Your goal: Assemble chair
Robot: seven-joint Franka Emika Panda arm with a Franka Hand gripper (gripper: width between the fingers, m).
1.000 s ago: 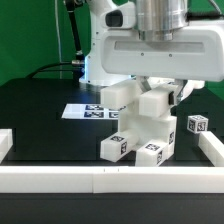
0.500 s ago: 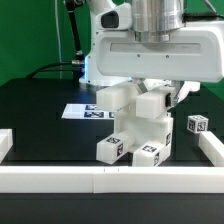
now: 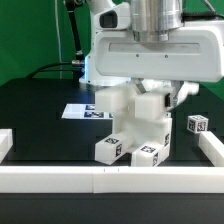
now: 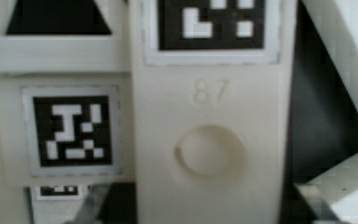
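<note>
End effector (image 3: 150,90) is set at the top of the chair (image 3: 140,135), which stands to the exterior view's right of the marker board (image 3: 80,110); its jaws are parted. A straight upward withdrawal is advised, so the chair is not tipped. Room is bounded by a white rail (image 3: 60,178) nearer the camera than the marker board.

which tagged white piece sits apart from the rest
The small tagged block at the exterior view's right: it stands alone, while the other parts are bunched together.
</note>
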